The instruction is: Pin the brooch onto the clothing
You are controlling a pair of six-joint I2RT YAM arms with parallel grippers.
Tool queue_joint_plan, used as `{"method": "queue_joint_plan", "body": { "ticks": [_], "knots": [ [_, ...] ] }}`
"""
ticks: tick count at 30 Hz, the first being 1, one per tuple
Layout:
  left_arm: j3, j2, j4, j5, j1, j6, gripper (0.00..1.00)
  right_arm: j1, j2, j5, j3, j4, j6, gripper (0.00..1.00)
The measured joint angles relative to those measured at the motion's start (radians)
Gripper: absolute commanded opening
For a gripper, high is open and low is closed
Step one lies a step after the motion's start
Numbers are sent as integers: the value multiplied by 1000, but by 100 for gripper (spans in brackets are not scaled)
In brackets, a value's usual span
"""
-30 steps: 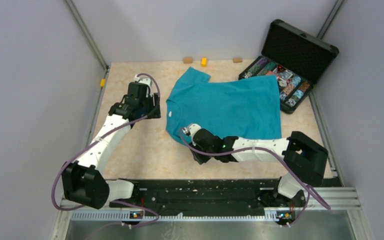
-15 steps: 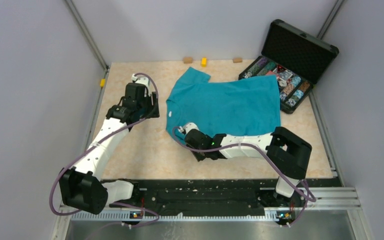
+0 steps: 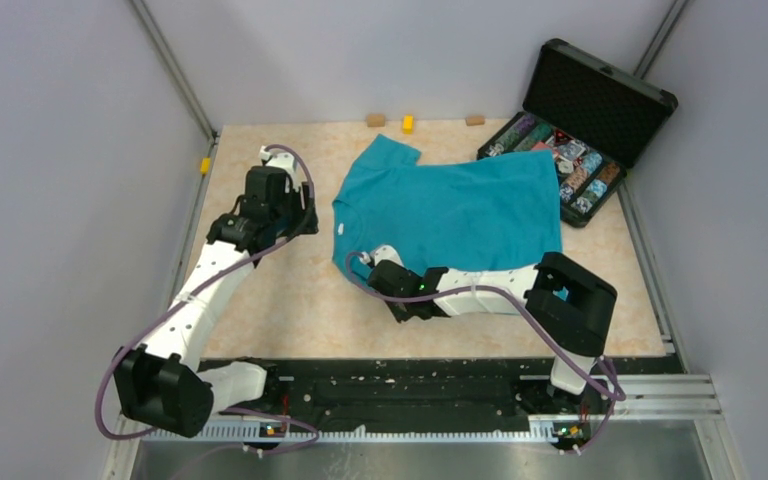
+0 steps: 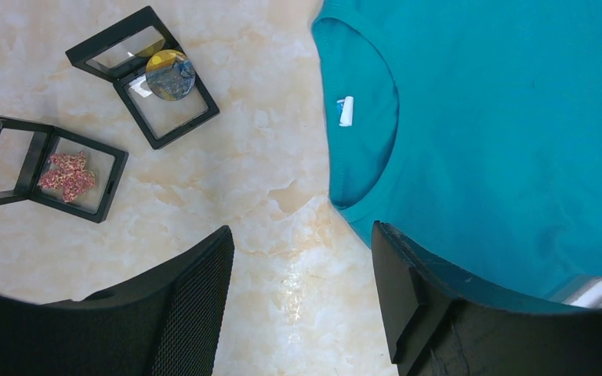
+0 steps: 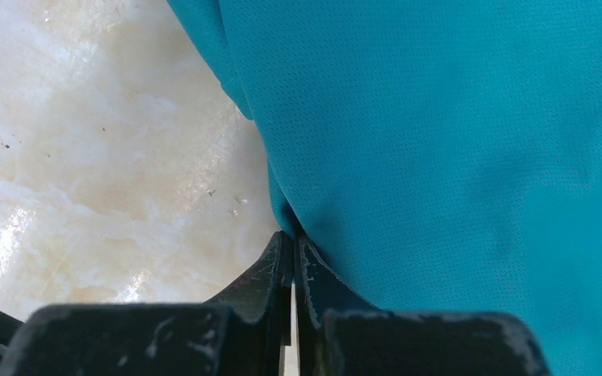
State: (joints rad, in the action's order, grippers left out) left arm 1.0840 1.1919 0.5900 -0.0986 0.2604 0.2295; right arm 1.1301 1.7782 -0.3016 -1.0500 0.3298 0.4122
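The clothing, a teal T-shirt, lies flat on the table, collar to the left with a white label. My right gripper is low at the shirt's near left edge. In the right wrist view its jaws are shut, pinching the hem of the clothing. My left gripper hangs open over bare table, left of the collar, holding nothing. The brooch, a small pink-red flower, lies in an open black frame box left of that gripper.
A second open black box holds a round yellow-and-blue piece. An open black case of multicoloured trinkets stands at the back right. Small blocks line the far edge. Grey walls close in the table.
My right gripper has come down a little at the shirt's near edge and closed on the fabric. The left arm has barely moved, still open.
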Motion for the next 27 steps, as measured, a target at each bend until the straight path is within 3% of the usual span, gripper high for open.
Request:
{"method": "queue_joint_plan", "body": {
  "ticks": [5,10,18,19,23,27],
  "knots": [
    [-3,-16,-3,0,0,0,69,1,-19,68,2,5,0,0],
    [-10,-37,-6,5,0,3,69,16,-128,270,3,16,-12,0],
    [-16,-69,-11,47,0,16,68,158,-176,499,-1,5,-28,0],
    [-21,-71,-14,65,0,24,68,169,-162,515,-6,10,-28,3],
    [-72,-95,-31,146,0,61,69,199,-106,557,-41,8,-34,37],
    [-161,-130,-63,206,0,130,70,203,-108,551,-51,-9,-32,56]
  ]
}}
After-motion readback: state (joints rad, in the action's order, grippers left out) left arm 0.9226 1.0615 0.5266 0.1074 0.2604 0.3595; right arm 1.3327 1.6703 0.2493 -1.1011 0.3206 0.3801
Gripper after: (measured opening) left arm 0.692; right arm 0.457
